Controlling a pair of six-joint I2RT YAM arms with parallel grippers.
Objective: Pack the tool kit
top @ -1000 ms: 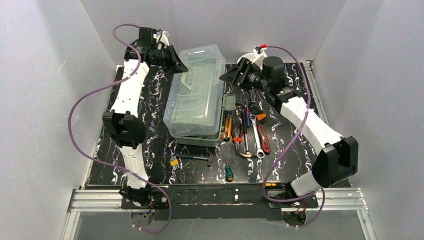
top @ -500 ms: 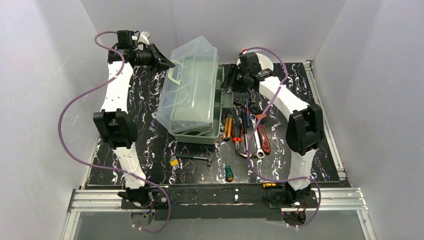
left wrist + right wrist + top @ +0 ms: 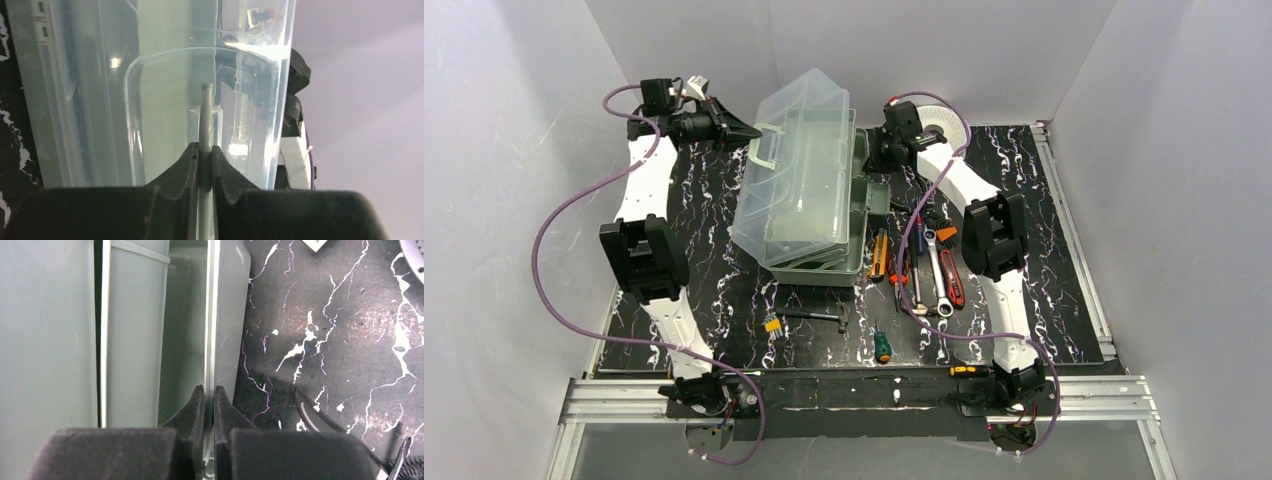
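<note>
Toolbox (image 3: 809,205) stood mid-bench (image 3: 724,290), its clear lid (image 3: 789,140) tilted, partly raised off the pale green base (image 3: 861,190). The left gripper (image 3: 205,150) was clamped on the lid handle (image 3: 205,115). The right gripper (image 3: 209,390) pinched the base's thin rim (image 3: 210,315). Hand tools (image 3: 919,265) lay just right of the base.

The pale green toolbox (image 3: 824,268) lies mid-table. Its clear lid (image 3: 799,170), with a handle (image 3: 767,150), is tilted partly open, its 3 o'clock edge raised. Hand tools (image 3: 924,265) lie loose at its 3 and 6 o'clock.
</note>
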